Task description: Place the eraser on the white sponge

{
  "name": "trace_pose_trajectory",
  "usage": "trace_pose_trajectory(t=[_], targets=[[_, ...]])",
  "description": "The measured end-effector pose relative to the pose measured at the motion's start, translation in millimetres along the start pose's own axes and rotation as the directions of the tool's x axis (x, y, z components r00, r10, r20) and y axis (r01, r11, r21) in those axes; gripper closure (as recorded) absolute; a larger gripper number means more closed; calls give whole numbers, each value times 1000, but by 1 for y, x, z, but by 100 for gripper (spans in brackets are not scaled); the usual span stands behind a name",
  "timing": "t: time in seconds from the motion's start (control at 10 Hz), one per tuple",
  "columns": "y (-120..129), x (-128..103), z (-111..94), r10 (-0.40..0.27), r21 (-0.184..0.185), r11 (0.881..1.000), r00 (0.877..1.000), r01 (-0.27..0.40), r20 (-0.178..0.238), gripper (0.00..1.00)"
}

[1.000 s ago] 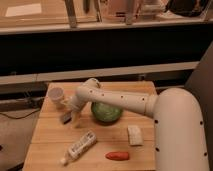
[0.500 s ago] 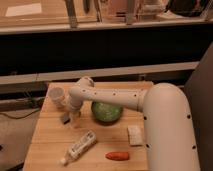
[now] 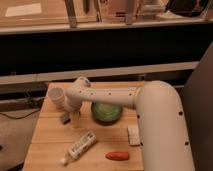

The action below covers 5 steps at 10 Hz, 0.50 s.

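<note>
Currently: gripper point(image 3: 75, 116) lowered at small flat dark grey rectangular eraser point(image 3: 65, 118); pickup step in hand.

Item, gripper: at the end of the white perforated arm point(image 3: 107, 96), low over the left part of the light wooden table point(image 3: 47, 142), just beside the eraser; not yet in contact; finger spread cannot be told. Item, eraser: on the table, below the white cup point(image 3: 56, 95). Item, off-white rectangular sponge point(image 3: 133, 135): well apart, to the right past the green bowl point(image 3: 106, 112). Also listed: white printed tube point(image 3: 80, 146); red-orange elongated object point(image 3: 117, 156). Next move, by judgement: secure the eraser, lift, carry past the bowl to the sponge.
</note>
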Motion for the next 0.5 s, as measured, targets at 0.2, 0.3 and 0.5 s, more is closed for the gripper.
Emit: trace_pose_trajectory(t=[0.2,0.3,0.5], targets=[[0,-2,1,-5,-3,1000,1000,5,-14,20],[1,-2,1,-6,-6,1000,1000,6,-30,20],[2,-1,2,-5,-12,1000,999,4,-48,20]])
